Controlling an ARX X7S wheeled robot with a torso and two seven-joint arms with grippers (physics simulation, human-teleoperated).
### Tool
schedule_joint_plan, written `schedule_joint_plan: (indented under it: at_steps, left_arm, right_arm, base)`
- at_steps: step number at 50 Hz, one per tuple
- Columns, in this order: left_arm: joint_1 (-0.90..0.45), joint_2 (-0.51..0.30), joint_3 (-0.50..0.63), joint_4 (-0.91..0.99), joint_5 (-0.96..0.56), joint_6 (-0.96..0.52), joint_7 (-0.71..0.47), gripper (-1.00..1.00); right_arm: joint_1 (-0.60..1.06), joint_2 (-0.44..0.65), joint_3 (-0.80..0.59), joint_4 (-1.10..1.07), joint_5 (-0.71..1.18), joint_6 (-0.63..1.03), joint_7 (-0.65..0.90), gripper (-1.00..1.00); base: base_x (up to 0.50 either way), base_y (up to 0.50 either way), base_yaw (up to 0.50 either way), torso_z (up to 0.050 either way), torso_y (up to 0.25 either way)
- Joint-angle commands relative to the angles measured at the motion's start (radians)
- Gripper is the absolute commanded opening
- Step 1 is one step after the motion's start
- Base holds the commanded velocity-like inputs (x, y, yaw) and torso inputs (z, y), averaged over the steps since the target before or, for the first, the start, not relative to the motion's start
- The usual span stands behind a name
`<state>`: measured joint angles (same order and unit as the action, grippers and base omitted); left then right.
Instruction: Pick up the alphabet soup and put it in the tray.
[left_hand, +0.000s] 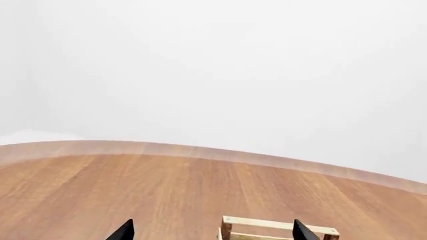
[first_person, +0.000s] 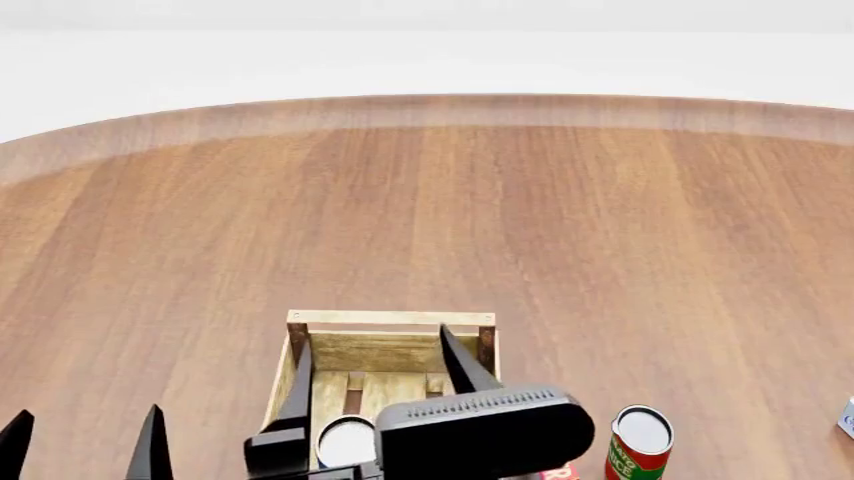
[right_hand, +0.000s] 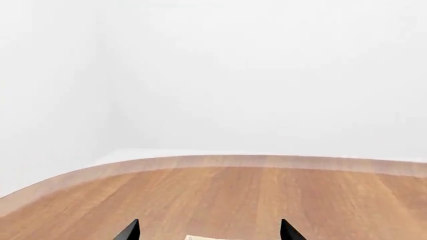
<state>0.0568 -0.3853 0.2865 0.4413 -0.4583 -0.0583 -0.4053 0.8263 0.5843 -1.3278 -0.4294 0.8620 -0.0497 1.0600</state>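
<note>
The right gripper (first_person: 374, 390) stood over the tray (first_person: 390, 319) with its black fingers spread apart, gripping nothing. A pale round can top (first_person: 346, 441), apparently the alphabet soup, lay inside the slatted light-wood crate, so placement looked done. The left gripper (first_person: 83, 440) hung open at eight o'clock. A red-and-green can (first_person: 638, 445) stood at five o'clock on the wood-grain table (first_person: 561, 230).

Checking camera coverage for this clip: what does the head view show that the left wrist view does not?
Only the head view shows the can with a pale top inside the tray, the red-and-green can on the table beside it, and the right gripper spread over the tray. The left wrist view shows more of the blank white wall beyond the table's far edge. Both show the wooden table, the tray (just its end rail in the wrist view), and the left gripper's open fingertips.
</note>
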Motion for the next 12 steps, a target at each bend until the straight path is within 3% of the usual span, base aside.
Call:
schedule_joint_plan:
  at_steps: [1, 12]
  left_arm:
    - [0.008, -0.013, -0.006, 0.052, -0.019, -0.012, -0.013, 1.00]
    - [0.008, -0.023, -0.013, 0.091, -0.039, -0.025, -0.026, 1.00]
  right_arm:
    - [0.015, 0.021, 0.005, -0.056, -0.004, 0.018, 0.021, 1.00]
    - [0.038, 0.034, 0.019, -0.097, 0.006, 0.036, 0.041, 1.00]
  base:
    - [0.00, 0.00, 0.00, 0.000, 0.000]
    - [0.00, 0.00, 0.00, 0.000, 0.000]
